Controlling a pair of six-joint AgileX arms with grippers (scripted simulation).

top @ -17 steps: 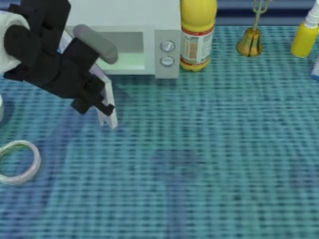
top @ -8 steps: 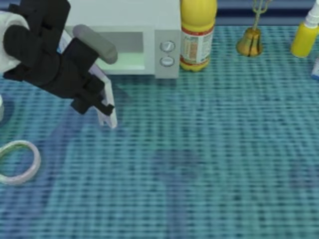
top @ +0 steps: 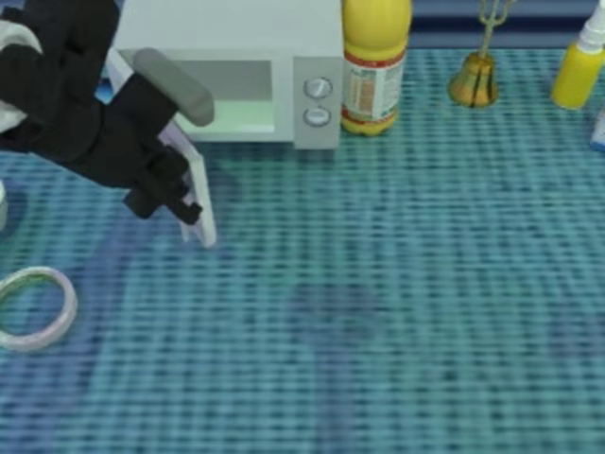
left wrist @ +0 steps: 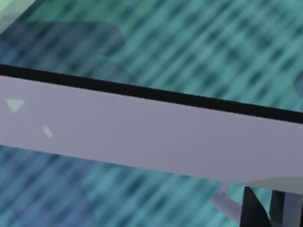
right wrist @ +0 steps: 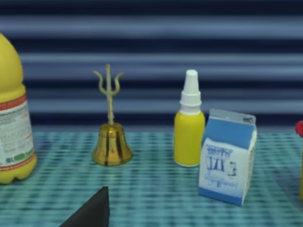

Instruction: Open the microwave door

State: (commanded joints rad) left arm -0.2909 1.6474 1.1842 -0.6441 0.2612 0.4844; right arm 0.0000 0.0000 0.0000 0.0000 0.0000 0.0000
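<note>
Teal mat (top: 397, 284): microwave door (top: 200, 194) edge-on, swung forward.

Since approx 1 s ago the left hand (top: 189, 210) has shifted a bit toward the bench's left & slightly away from the microwave (top: 236, 71), taking the microwave door (top: 197, 194) w/ it, so the door's free edge now sits a touch further left, swung wider.

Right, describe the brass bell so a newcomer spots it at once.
Start at the microwave along the table's far edge and go right, past the big yellow bottle beside it. Next stands the bell. It is the only shiny golden metal piece, topped by a three-pronged handle.
</note>
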